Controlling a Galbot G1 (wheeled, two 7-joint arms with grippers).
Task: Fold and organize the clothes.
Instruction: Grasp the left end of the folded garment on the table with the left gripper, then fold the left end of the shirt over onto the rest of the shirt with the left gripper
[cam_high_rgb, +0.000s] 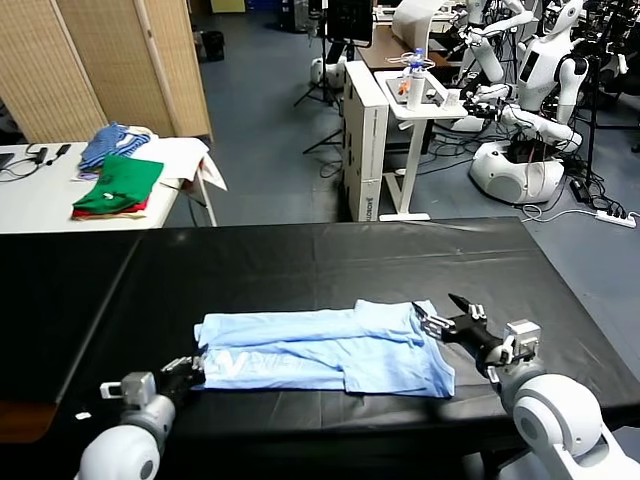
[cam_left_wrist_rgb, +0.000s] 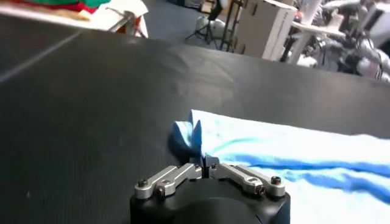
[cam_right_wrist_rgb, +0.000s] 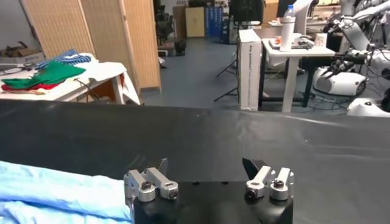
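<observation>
The clothes are one pale sky-blue T-shirt (cam_high_rgb: 330, 345), lying flat and partly folded on the black table (cam_high_rgb: 300, 255), with a white print near its left end. My left gripper (cam_high_rgb: 197, 367) is at the shirt's near-left corner and is shut on a puckered bit of the fabric. In the left wrist view that gripper (cam_left_wrist_rgb: 203, 161) pinches the T-shirt (cam_left_wrist_rgb: 274, 143) edge, which bunches up just beyond the fingertips. My right gripper (cam_high_rgb: 441, 311) sits at the shirt's right end, open. The right wrist view shows this gripper (cam_right_wrist_rgb: 205, 164) with nothing between its fingers and the T-shirt (cam_right_wrist_rgb: 55, 192) off to one side.
A white side table at the back left carries folded green and red garments (cam_high_rgb: 120, 185) and a blue-striped cloth pile (cam_high_rgb: 112, 143). Behind the black table stand a white cart (cam_high_rgb: 415, 95), a folding screen (cam_high_rgb: 100, 60) and other robots (cam_high_rgb: 530, 110).
</observation>
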